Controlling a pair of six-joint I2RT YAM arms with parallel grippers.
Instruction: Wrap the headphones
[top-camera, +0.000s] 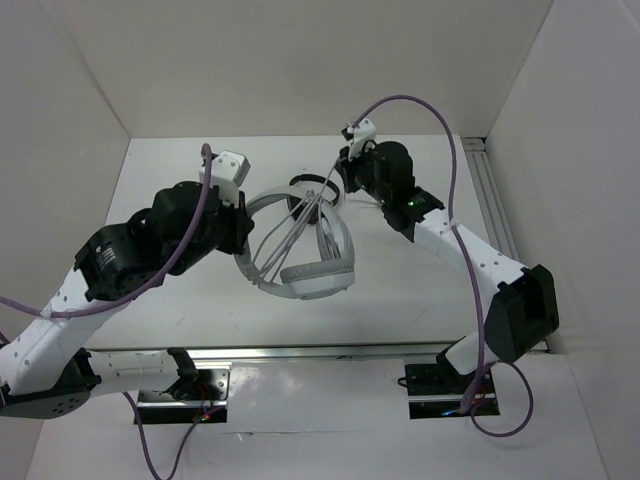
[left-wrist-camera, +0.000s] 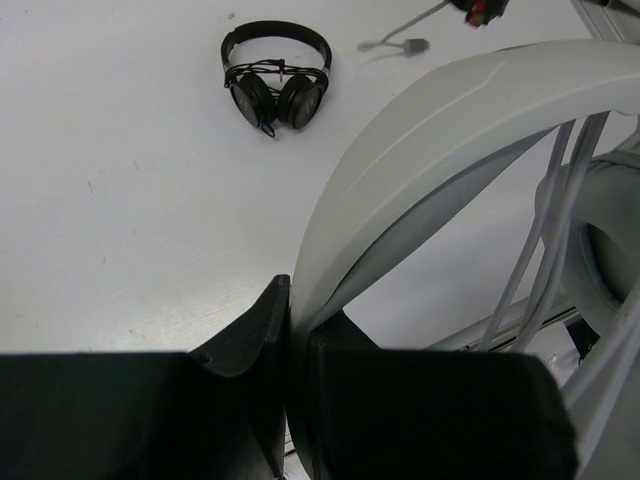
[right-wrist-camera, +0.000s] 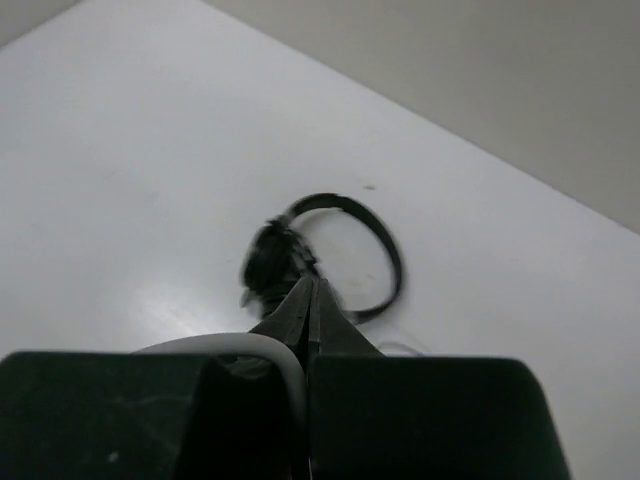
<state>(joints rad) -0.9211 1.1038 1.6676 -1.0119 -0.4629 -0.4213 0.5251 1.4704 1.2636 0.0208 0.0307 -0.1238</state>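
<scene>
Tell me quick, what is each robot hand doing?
Left gripper: shut on the headphones headband.
Right gripper: shut; whether it pinches the cable cannot be told.

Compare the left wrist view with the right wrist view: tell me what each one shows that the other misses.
Left wrist only: the left gripper shut on the wide band of the white headphones, their grey cable strands, and a small plug lying on the table. Right wrist only: the right gripper, fingers pressed together, with a pale curved strip beside them that I cannot identify. Both: the small black headphones lying on the white table.
</scene>
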